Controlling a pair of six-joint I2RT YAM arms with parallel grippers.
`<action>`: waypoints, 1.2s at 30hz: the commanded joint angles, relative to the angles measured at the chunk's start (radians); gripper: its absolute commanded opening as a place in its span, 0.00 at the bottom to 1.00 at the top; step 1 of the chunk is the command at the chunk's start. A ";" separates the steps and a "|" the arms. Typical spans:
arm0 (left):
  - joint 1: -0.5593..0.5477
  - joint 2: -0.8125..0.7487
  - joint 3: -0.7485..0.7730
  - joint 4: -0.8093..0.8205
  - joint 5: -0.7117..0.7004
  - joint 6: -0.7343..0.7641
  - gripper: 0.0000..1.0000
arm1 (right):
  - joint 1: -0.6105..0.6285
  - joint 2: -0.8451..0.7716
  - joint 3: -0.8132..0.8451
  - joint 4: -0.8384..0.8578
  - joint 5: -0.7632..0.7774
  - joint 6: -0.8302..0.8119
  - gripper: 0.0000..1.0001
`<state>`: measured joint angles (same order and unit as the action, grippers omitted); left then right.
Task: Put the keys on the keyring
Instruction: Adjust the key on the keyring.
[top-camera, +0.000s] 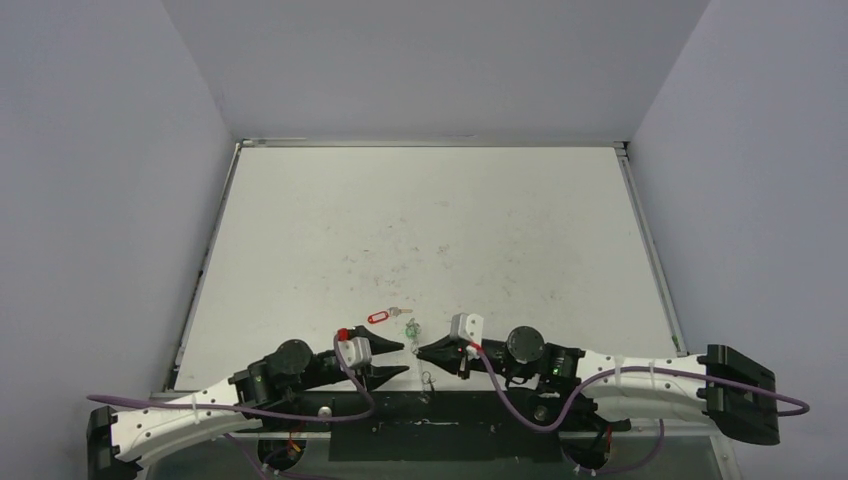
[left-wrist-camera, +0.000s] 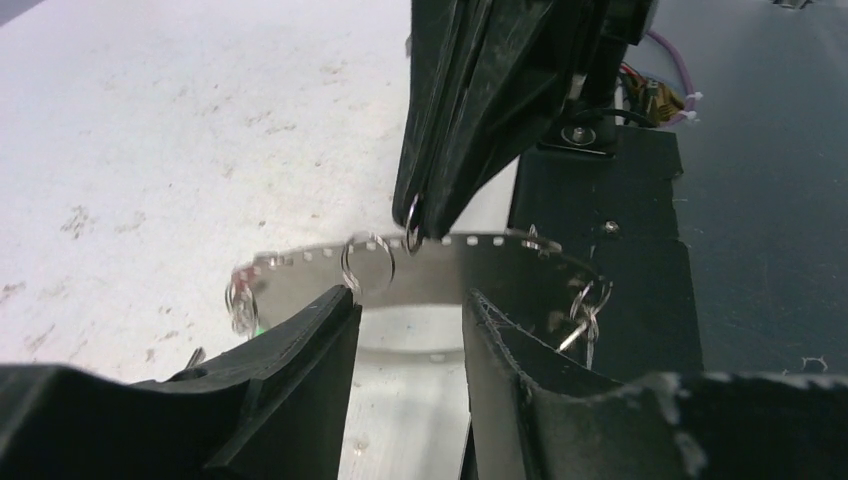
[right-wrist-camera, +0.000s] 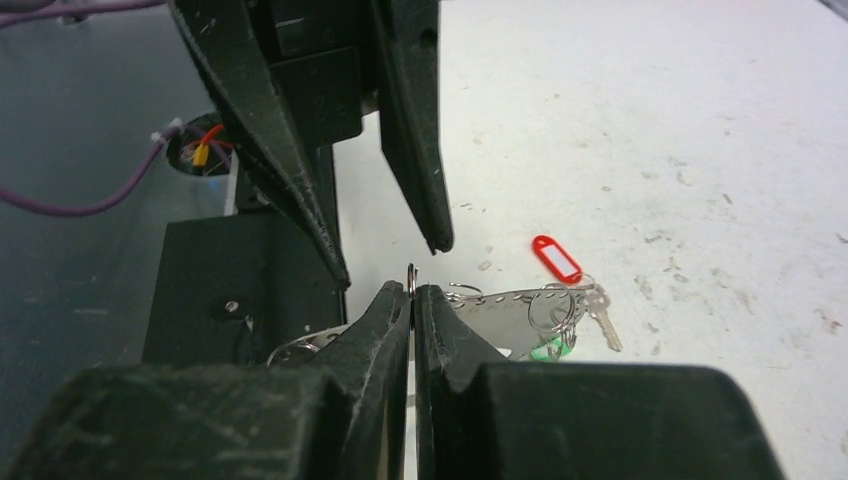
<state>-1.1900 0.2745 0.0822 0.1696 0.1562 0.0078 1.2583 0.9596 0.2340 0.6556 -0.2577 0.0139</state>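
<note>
The keyring (left-wrist-camera: 480, 270) is a thin grey metal loop with small rings hanging from it, held upright between the two grippers. My right gripper (right-wrist-camera: 412, 290) is shut on one small ring (right-wrist-camera: 411, 280) at the loop's top edge, also visible in the left wrist view on the keyring's small ring (left-wrist-camera: 413, 228). My left gripper (left-wrist-camera: 410, 300) is open just in front of the loop, with nothing between its fingers. The red-tagged key (right-wrist-camera: 557, 258) and the green tag (right-wrist-camera: 548, 348) lie at the loop's far end. From above, the red tag (top-camera: 378, 317) and green tag (top-camera: 410, 328) sit beyond both grippers.
The black mounting plate (left-wrist-camera: 640, 220) of the arm bases lies right under the near part of the loop. A purple cable (top-camera: 500, 385) runs along the right arm. The white table (top-camera: 430, 230) stretches away behind, walled on three sides.
</note>
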 joint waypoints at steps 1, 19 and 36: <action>0.000 -0.034 0.089 -0.108 -0.139 -0.099 0.43 | -0.054 -0.094 0.088 -0.137 0.088 0.069 0.00; 0.032 0.160 0.205 -0.313 -0.282 -0.298 0.71 | -0.290 -0.060 0.110 -0.202 -0.142 0.224 0.00; 0.201 0.216 0.108 0.206 0.203 -0.013 0.56 | -0.287 -0.075 0.067 -0.123 -0.370 0.020 0.00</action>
<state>-0.9928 0.4595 0.1989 0.2001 0.2840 -0.0811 0.9741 0.8818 0.2848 0.4191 -0.5632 0.0830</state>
